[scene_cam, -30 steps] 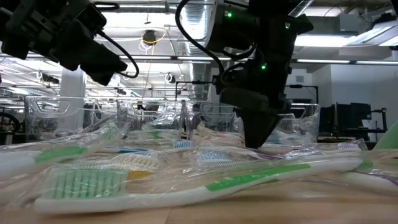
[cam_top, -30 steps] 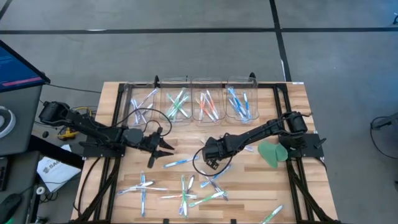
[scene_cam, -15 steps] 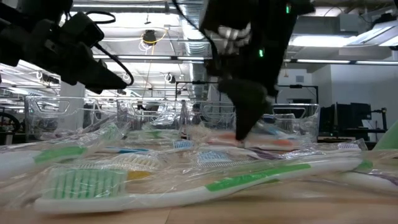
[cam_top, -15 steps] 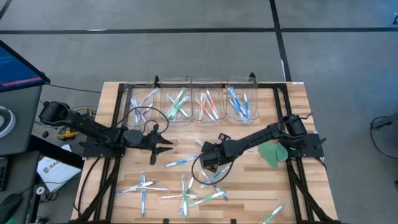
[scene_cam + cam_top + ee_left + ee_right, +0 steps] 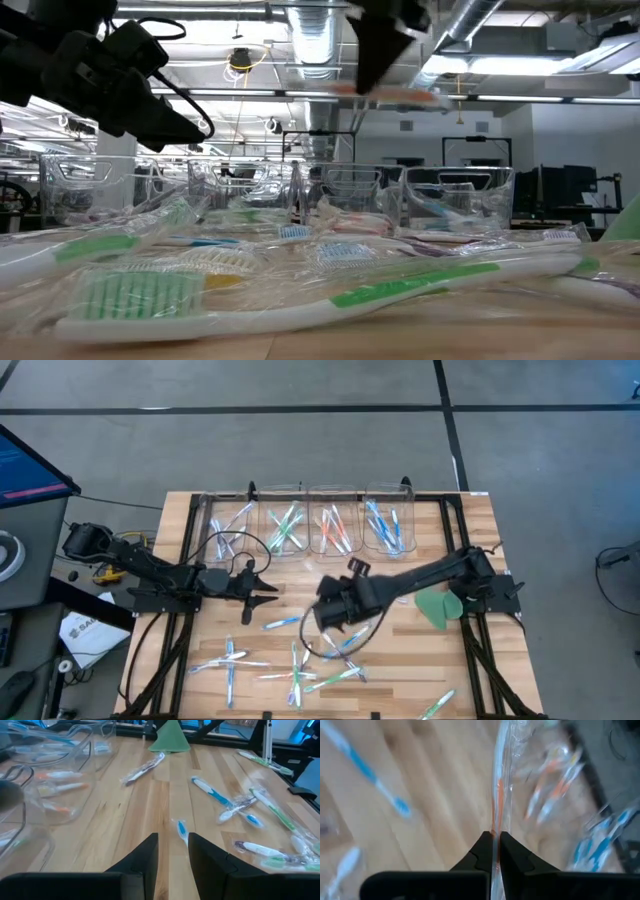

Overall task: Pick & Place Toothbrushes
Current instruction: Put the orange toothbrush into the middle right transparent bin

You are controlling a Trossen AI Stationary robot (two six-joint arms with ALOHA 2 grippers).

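leftmost, the dark left gripper [image 5: 262,593] over the bare wooden table [image 5: 470,520], just short of the clear plastic bins [image 5: 300,520]; two fingers [image 5: 145,855] parted by a narrow gap with nothing between them, hovering near a blue-and-white wrapped toothbrush [image 5: 283,622] lying on the planks. along the far edge, a row of four clear bins, sorted by colour: blue-purple sticks at the left, green next, orange in the third, blue in the last. toward the middle, the dark right gripper [image 5: 322,617] lifted well clear of the wood, pinched tight on an orange-accented toothbrush in clear wrapping [image 5: 499,795], handle running straight out from between the fingertips; in the low view, the same orange brush [image 5: 395,92] high above the table, level with the ceiling pipes. below and in front, a loose scatter of wrapped toothbrushes with white handles and blue, green or purple accents [image 5: 300,670] spread over the near half of the table, some crossing one another; closest to the low camera, a green-striped one [image 5: 400,288] lying flat. farther right, a green cone-like piece [image 5: 436,606] standing beside the right arm, and one more green brush [image 5: 437,706] at the near right edge.
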